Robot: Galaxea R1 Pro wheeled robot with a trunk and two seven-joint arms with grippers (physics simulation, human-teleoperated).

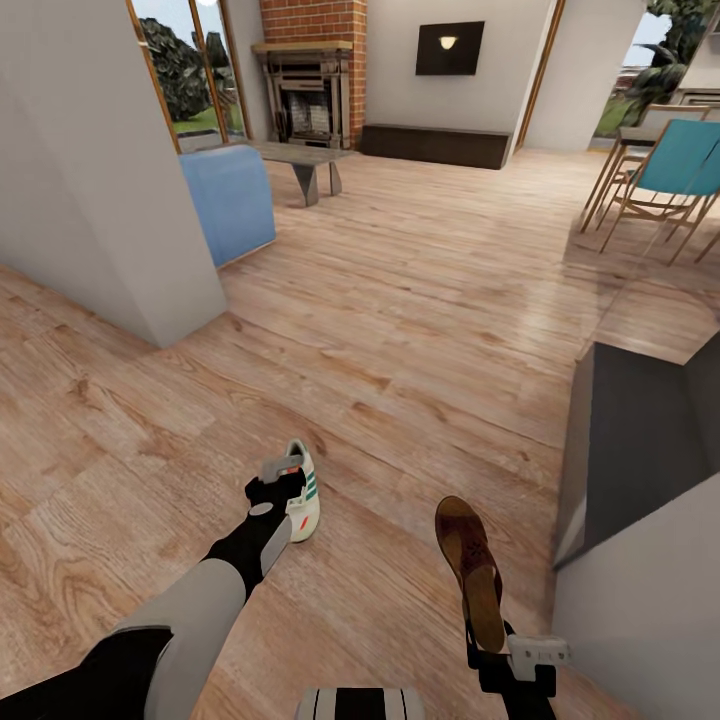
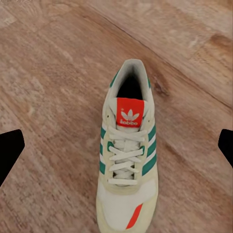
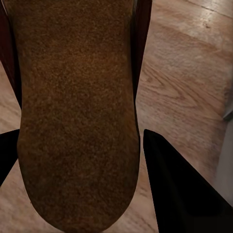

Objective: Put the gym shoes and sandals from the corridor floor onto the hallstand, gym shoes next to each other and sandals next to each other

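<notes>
- Grey wall block [image 1: 95,170] at 10 o'clock in head view; blue armchair [image 1: 232,200] just past it, low grey coffee table [image 1: 305,160] behind.
- Corridor floor [image 1: 420,310]: light brown wood-grain planks, running on into living rm w/ brick fireplace [image 1: 312,75] at 12.
- Left pincer [image 1: 283,482] at 7 o'clock, over the gym shoe [image 1: 303,492]. Left wrist view: dark fingertips [image 2: 9,153] wide apart on either side of gym shoe [image 2: 127,160], not touching; shoe lies flat on planks, white w/ green stripes, red tongue patch.
- Right pincer [image 1: 497,640] at 5 o'clock, closed on heel end of sandal [image 1: 472,570], held off the floor, toe pointing away. Right wrist view: tan footbed of sandal [image 3: 77,111] between the dark fingers [image 3: 179,189].
- Dark grey unit [image 1: 630,450] at 4 o'clock by light wall; can't tell if it's the rack.
- Teal folding chair [image 1: 670,170] at 2 o'clock.
</notes>
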